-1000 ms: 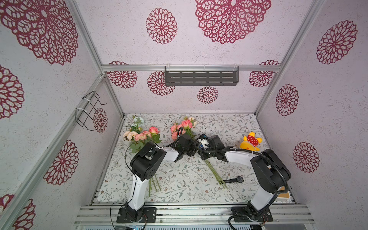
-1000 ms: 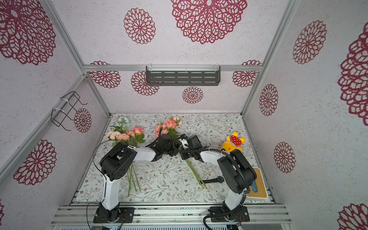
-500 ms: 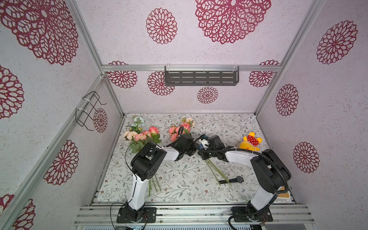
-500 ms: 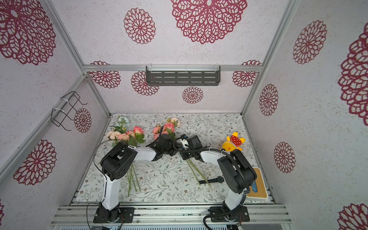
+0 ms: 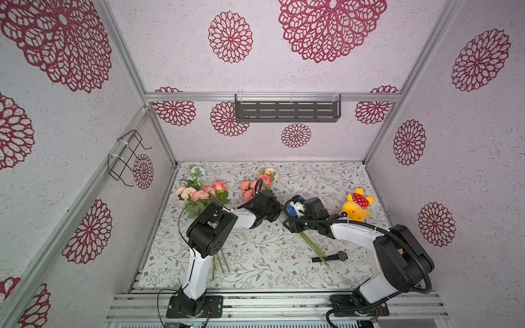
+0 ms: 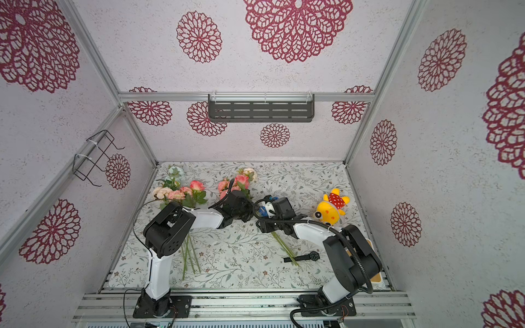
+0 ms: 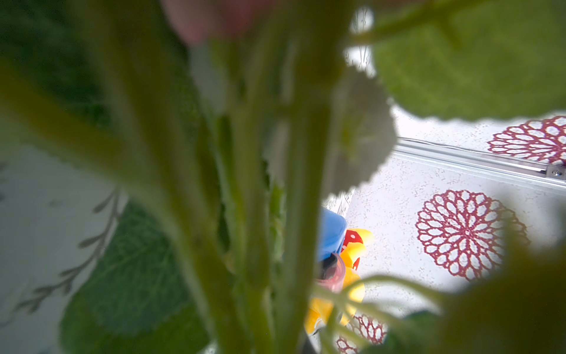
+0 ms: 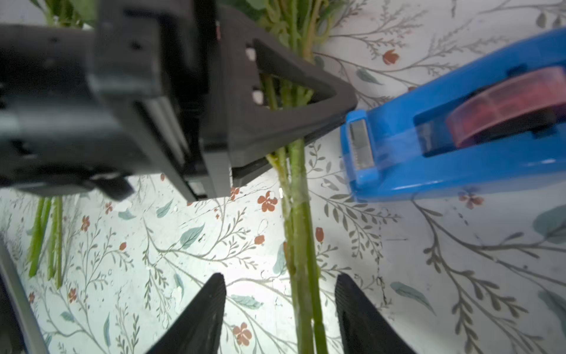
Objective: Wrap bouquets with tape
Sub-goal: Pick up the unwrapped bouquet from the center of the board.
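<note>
At the left of the table [image 5: 255,255], the first bouquet [image 5: 201,193], the one with a pale blue bloom, was found lying flat and untouched, its stems pointing toward the robot; no binding could be made out on it, so it was judged to be awaiting its turn. Next to the right, the left pincer [image 8: 306,128] was seen clamped on the stems of the second bouquet [image 5: 260,181] just below the leaves, evidently so that the stems were kept bunched and steady for binding. Below that grip a clear band appeared to lie across the stems, though this could not be confirmed. The right pincer [image 8: 280,277] was noted with its jaws apart, straddling the lower stems without touching them, a stance judged consistent with either a release or a fresh grip. The tape dispenser [image 8: 428,153] stood on the table just beside the stems, its cutter facing them, presumably for a short pull. Further right, a watch [image 5: 335,257] was recorded with its strap crossed by the stem ends of the second bouquet, and a plush toy [image 5: 356,204] as lying apart from the work.
</note>
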